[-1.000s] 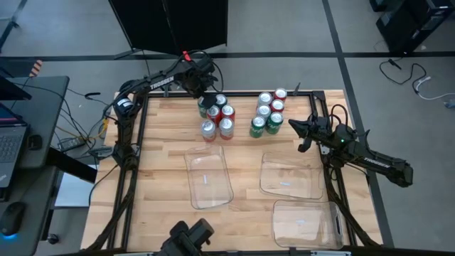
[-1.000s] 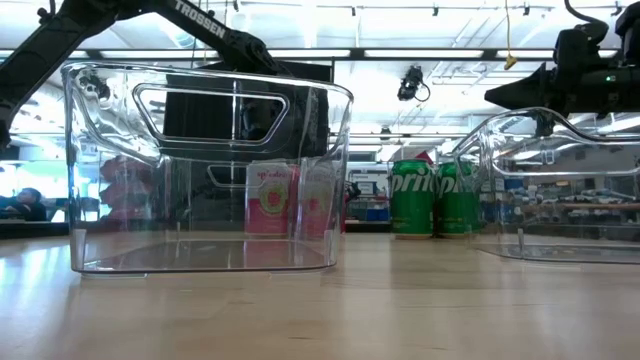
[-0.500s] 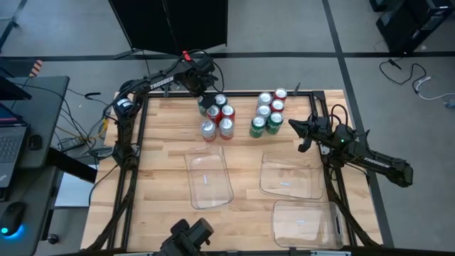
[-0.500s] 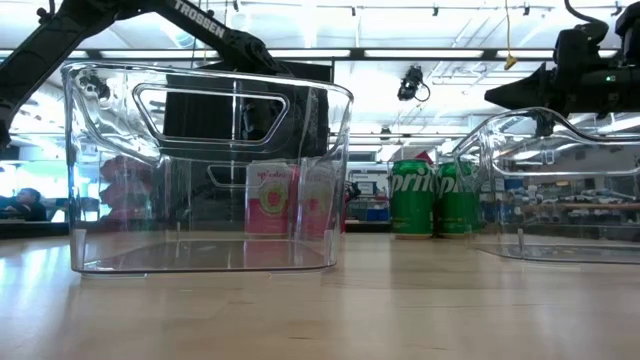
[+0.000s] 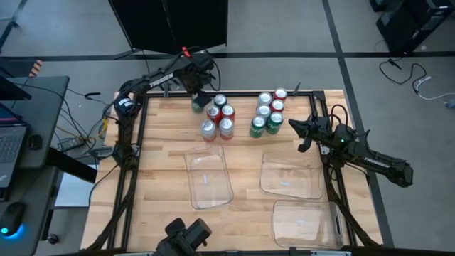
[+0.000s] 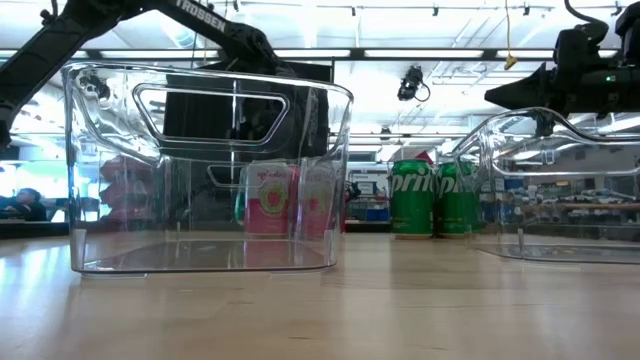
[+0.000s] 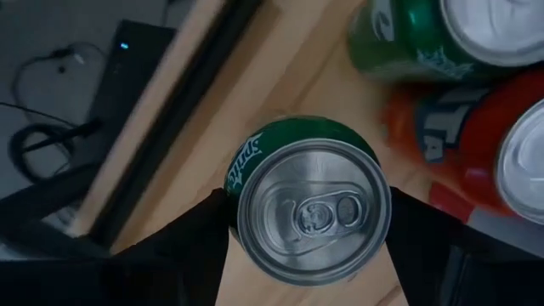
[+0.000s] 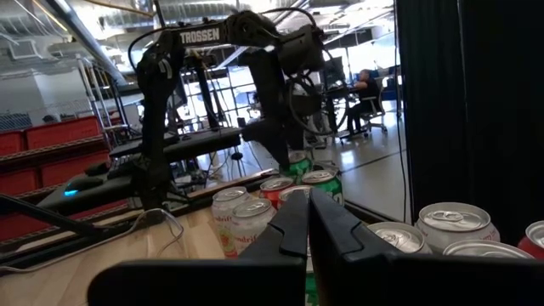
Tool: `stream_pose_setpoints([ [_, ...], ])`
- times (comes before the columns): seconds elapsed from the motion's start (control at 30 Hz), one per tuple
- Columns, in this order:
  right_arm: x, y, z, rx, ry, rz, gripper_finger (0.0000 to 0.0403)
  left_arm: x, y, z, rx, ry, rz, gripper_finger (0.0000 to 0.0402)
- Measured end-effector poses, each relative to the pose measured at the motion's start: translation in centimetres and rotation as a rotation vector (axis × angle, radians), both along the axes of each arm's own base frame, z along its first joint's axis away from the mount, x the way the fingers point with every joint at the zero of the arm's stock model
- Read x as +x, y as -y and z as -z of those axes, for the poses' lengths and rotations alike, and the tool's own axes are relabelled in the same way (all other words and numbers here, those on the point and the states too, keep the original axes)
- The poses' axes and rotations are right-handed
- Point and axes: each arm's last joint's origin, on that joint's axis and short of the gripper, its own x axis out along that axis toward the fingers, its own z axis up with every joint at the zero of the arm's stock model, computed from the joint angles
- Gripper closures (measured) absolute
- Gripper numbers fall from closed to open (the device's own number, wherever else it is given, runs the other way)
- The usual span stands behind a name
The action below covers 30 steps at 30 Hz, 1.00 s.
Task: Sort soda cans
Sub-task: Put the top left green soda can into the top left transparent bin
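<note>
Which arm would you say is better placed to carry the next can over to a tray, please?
The left. Its tool is shut on a green Sprite can at the table's far edge, beside the left cluster. The right tool waits shut and empty, right of the other cans.

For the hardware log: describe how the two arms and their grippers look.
Both arms are dark, jointed links. The left arm carries white TROSSEN lettering and a small red mark near its wrist. The right arm has similar lettering. Each gripper, left gripper and right gripper, has two dark fingers.

Bright even overhead light, ceiling strip lights (image 6: 420, 52) glaring, left wrist view edges blurred, soft shadows
</note>
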Motion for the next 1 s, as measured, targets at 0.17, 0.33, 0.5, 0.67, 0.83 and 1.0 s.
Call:
stream_pose_setpoints([
  [0.17, 0.0, 0.0, 0.0, 0.0, -0.001, -0.004, 0.0401, -0.2, 0.1, -1.3, 0.007, -0.017, -0.033, 0.0141],
  [0.33, 0.0, -0.1, 0.0, -0.002, -0.002, -0.02, 0.0401, -0.7, 0.6, -2.6, -0.013, -0.033, -0.058, 0.0141],
  [0.5, 0.0, -0.1, 0.0, -0.003, -0.002, -0.02, 0.0401, -1.5, 1.4, -4.5, 0.017, 0.001, -0.063, 0.0142],
  [0.67, 0.0, -0.1, 0.0, -0.003, -0.002, -0.02, 0.0401, -2.4, 2.8, -6.7, 0.054, 0.043, -0.073, 0.0142],
  [0.83, 0.0, -0.1, 0.0, -0.003, -0.002, -0.02, 0.0401, -3.2, 5.4, -9.6, 0.105, 0.1, -0.039, 0.0144],
  [1.0, 0.0, -0.1, 0.0, -0.003, -0.002, -0.02, 0.0401, -4.5, 8.8, -12.1, 0.125, 0.123, -0.02, 0.0144],
])
